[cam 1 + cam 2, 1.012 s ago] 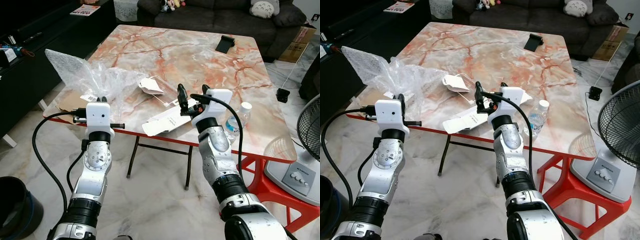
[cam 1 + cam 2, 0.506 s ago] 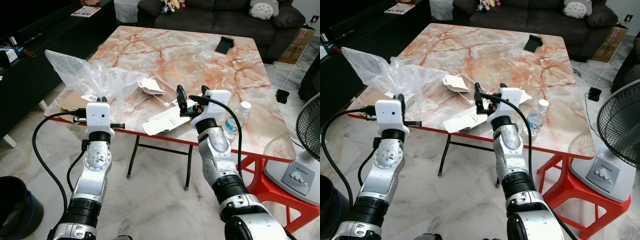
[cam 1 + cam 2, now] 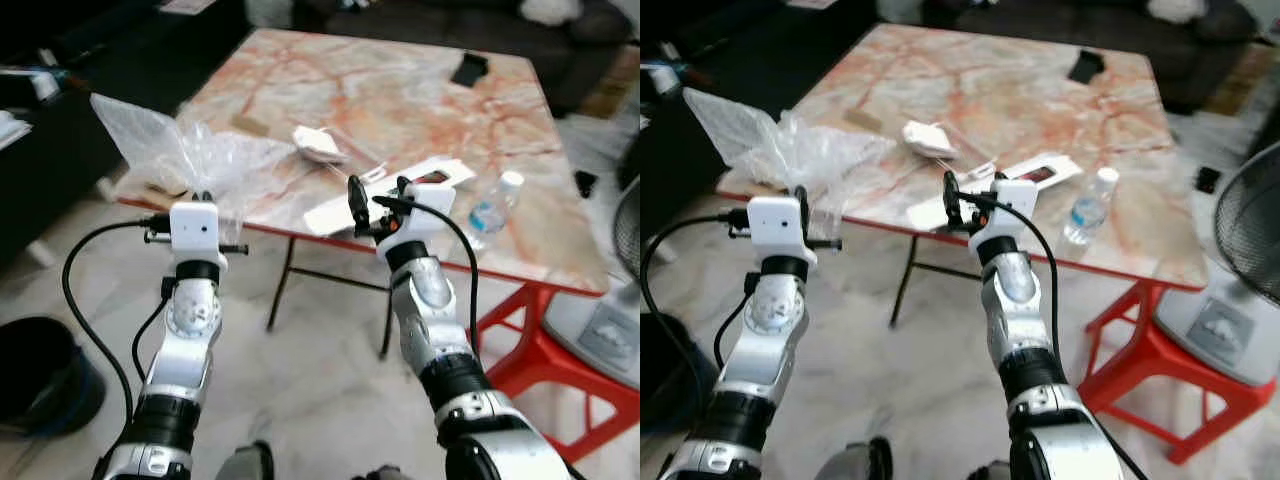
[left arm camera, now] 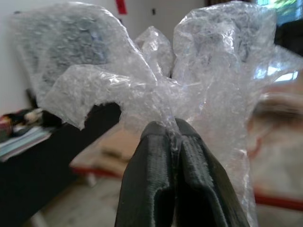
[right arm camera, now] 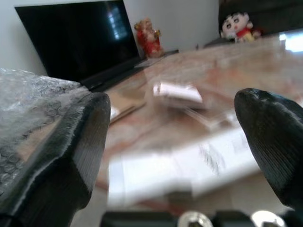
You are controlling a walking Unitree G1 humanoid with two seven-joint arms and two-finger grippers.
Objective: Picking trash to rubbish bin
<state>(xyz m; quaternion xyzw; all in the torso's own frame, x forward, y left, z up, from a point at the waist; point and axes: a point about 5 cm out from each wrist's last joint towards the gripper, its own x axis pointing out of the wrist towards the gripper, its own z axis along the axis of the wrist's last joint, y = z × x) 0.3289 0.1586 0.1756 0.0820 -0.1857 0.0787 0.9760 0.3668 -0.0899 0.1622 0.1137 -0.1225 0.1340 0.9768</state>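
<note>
Clear bubble wrap [image 3: 180, 150] is held crumpled above the marble tabletop's [image 3: 370, 90] near-left corner in the eye views, the left pincer [image 3: 200, 198] at its edge. The left wrist view shows that pincer [image 4: 174, 142] clamped on the wrap. The right wrist view shows the right pincer [image 5: 175, 142] spread wide before white papers [image 5: 189, 161].

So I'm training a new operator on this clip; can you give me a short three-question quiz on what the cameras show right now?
1. True or false: the left claw is shut on the bubble wrap.
2. The right claw is: A) open, holding nothing B) shut on the water bottle C) shut on the white paper packaging.
3. Fill in: the dark rubbish bin stands on the floor on the robot's ____ side.

Key: 1 true; 2 A; 3 left.
</note>
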